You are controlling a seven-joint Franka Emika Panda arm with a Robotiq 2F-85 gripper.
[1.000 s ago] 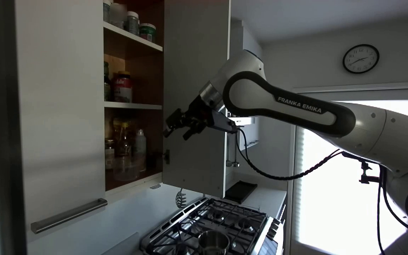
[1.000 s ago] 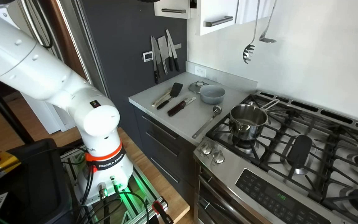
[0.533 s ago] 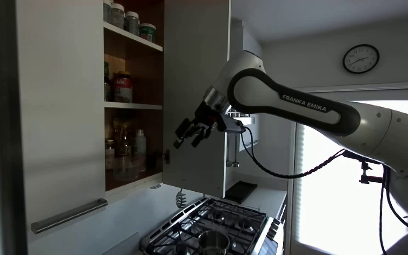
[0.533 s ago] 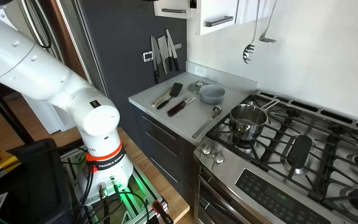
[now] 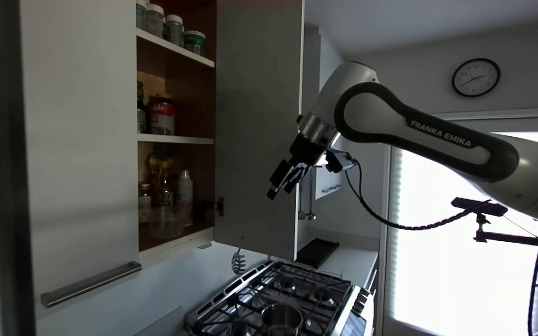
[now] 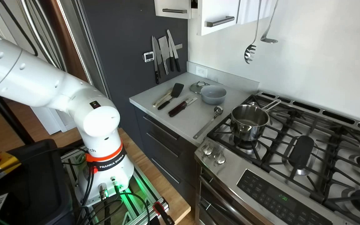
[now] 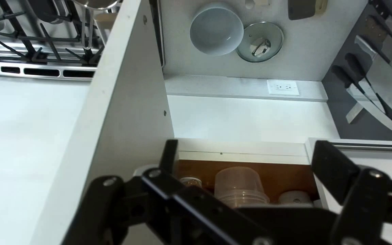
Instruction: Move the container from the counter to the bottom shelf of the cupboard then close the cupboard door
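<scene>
Bottom shelf [image 7: 284, 173] seemingly bears the container [image 7: 239, 183]; wrist view alone clearly shows gripper [image 7: 246, 151] spread

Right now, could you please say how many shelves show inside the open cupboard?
3: the upper shelf under the jars, the middle shelf below it, and the bottom shelf beneath both; more may be hidden above.

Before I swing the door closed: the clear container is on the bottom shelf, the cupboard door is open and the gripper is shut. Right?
Not quite: the wrist view shows the gripper open, not shut. The clear container is on the bottom shelf, the cupboard door open.
</scene>
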